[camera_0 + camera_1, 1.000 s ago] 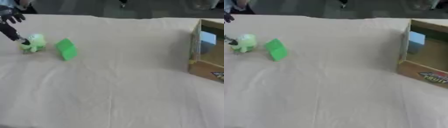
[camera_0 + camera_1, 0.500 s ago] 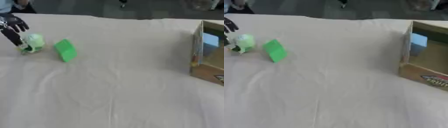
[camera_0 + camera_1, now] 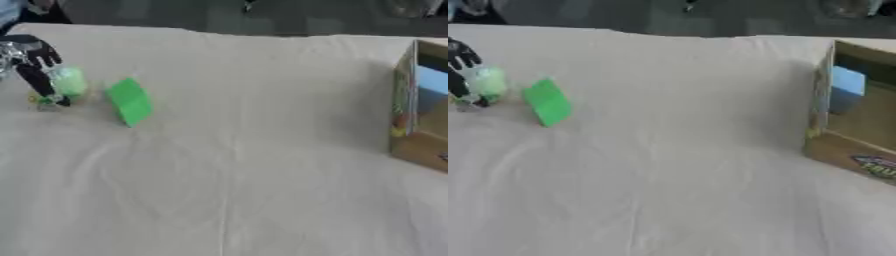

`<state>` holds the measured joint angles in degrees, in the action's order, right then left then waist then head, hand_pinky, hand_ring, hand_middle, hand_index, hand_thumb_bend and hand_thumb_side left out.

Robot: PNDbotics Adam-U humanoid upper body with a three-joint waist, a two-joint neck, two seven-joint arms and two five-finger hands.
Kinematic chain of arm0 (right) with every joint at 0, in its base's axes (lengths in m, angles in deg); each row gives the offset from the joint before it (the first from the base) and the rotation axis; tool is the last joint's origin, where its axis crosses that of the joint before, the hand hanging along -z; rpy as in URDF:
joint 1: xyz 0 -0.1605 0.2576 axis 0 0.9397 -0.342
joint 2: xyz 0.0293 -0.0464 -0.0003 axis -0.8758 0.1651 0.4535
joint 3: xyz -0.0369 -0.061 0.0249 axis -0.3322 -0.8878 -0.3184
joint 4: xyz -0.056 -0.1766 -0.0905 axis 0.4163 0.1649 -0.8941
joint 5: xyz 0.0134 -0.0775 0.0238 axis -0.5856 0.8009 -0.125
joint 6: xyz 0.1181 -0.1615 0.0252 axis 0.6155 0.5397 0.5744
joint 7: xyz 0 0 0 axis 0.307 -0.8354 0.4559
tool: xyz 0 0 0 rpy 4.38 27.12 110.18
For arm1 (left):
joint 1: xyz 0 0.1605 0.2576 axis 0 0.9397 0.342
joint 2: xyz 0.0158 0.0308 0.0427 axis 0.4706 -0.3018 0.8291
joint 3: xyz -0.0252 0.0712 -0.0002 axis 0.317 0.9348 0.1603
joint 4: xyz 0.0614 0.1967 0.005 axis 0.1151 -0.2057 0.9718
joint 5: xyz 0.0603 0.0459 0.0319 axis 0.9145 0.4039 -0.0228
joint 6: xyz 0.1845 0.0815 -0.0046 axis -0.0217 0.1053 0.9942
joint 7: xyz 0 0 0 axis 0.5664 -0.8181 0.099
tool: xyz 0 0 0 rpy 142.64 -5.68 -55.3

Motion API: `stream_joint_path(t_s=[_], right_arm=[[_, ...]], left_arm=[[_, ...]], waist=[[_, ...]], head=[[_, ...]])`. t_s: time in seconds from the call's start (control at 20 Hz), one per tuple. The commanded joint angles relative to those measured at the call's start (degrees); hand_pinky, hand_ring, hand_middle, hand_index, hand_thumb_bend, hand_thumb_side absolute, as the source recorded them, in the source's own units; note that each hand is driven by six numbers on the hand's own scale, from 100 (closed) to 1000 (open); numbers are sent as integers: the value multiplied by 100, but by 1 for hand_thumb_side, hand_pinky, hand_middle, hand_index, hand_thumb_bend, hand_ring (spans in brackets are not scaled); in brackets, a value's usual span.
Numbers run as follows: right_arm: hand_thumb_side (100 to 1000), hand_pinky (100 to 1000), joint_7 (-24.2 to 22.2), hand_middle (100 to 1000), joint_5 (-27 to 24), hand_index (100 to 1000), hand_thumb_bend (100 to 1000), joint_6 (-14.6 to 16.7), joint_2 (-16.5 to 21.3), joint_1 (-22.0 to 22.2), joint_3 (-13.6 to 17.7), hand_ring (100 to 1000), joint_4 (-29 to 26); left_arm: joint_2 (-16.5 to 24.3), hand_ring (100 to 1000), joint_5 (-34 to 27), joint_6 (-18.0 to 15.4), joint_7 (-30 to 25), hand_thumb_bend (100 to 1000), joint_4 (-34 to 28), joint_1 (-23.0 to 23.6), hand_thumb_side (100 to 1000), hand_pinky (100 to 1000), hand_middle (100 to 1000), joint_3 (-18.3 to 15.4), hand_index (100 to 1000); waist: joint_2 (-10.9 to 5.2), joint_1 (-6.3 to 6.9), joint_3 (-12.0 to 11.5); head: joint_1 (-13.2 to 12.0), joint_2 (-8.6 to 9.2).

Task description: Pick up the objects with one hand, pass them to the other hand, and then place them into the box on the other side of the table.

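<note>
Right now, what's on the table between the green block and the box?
Nothing. Between the green block and the box there is only bare cloth; both eye views show it.

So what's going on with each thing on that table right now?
Left hand: at the table's left edge, fingers still open at the pale green object.
Pale green object: on the cloth, not yet in that hand.
Green block: lying free, untouched.
Cardboard box: at the right, open, a blue item inside.
Right hand: not visible.
</note>
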<state>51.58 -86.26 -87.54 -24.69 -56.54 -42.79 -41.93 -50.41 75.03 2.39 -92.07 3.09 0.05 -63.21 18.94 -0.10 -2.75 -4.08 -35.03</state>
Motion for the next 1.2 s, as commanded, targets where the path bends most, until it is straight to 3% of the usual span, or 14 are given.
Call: stream_joint_path(t_s=[0.05,0.6,0.85,1.2], right_arm=[[451,993,18,851,56,946,109,-2,98,-55,31,995,-128],[451,993,28,848,68,943,109,8,84,-42,6,993,-99],[451,993,39,844,53,940,106,23,74,-32,-1,989,-111],[456,993,54,848,33,939,100,37,59,-15,11,989,-108]], left_arm=[[119,831,198,48,-59,713,25,-151,100,808,776,-121,847],[95,830,617,134,-465,640,163,-128,100,804,772,-167,806],[53,826,738,163,-388,606,168,-93,100,799,769,-179,803],[-1,757,1010,183,83,407,181,1,100,741,680,-104,684]], waist=[[-86,7,13],[-88,-18,13],[-88,-30,18],[-97,-43,19]], head=[[-65,86],[-135,76],[-165,72],[-204,67]])
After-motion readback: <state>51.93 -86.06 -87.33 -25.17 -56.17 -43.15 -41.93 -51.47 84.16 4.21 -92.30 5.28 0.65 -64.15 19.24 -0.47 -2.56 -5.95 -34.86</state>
